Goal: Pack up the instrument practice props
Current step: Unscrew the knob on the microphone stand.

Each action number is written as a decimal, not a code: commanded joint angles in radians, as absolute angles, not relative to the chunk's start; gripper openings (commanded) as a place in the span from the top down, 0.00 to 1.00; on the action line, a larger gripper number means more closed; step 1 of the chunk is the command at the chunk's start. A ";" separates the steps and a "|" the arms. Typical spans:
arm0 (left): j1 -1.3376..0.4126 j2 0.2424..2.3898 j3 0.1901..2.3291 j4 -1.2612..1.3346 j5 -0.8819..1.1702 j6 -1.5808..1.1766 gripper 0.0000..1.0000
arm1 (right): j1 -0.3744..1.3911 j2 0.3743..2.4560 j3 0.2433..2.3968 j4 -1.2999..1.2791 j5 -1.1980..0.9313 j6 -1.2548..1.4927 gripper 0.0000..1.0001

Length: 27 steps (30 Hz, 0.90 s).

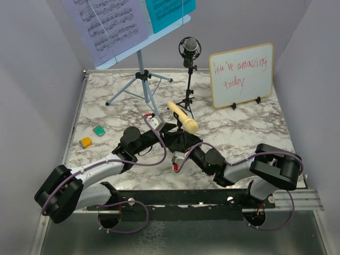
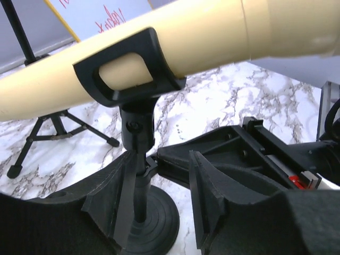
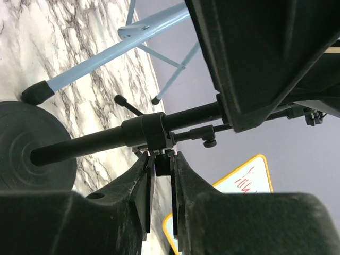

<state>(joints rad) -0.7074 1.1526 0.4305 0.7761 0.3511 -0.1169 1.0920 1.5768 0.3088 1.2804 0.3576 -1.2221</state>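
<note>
The cream handheld microphone (image 1: 183, 117) lies tilted in the clip of its black round-base pole (image 2: 139, 186), mid-table. It crosses the top of the left wrist view (image 2: 202, 32). My left gripper (image 2: 159, 207) is open around the pole just below the clip. My right gripper (image 3: 163, 180) is shut on a small black tab under the pole's clamp collar (image 3: 151, 130). The black studio microphone (image 1: 189, 49) stands on its small tripod behind. The light-blue music rack (image 1: 139, 79) holds the printed music sheet (image 1: 106, 21) and the cyan sheet (image 1: 170, 10).
The wood-framed whiteboard (image 1: 241, 74) with red writing stands at the back right. A green block (image 1: 99, 130) and a yellow block (image 1: 85, 142) lie at the left. Grey walls close in both sides. The rack's blue legs (image 3: 106, 58) spread close behind the pole.
</note>
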 commanded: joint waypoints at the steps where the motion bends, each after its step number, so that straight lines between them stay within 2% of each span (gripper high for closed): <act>1: -0.710 1.156 0.431 0.864 0.344 -0.142 0.50 | 1.100 1.616 0.267 1.101 0.323 -1.111 0.77; 8: -0.710 1.184 0.451 0.908 0.326 -0.154 0.50 | 1.100 1.538 0.280 1.032 0.279 -1.007 0.72; 21: -0.710 1.287 0.451 1.118 0.307 -0.216 0.49 | 1.100 1.593 0.255 1.167 0.249 -0.956 0.71; 27: -0.710 1.291 0.436 1.128 0.276 -0.205 0.49 | 1.100 1.556 0.223 1.262 0.230 -0.852 0.60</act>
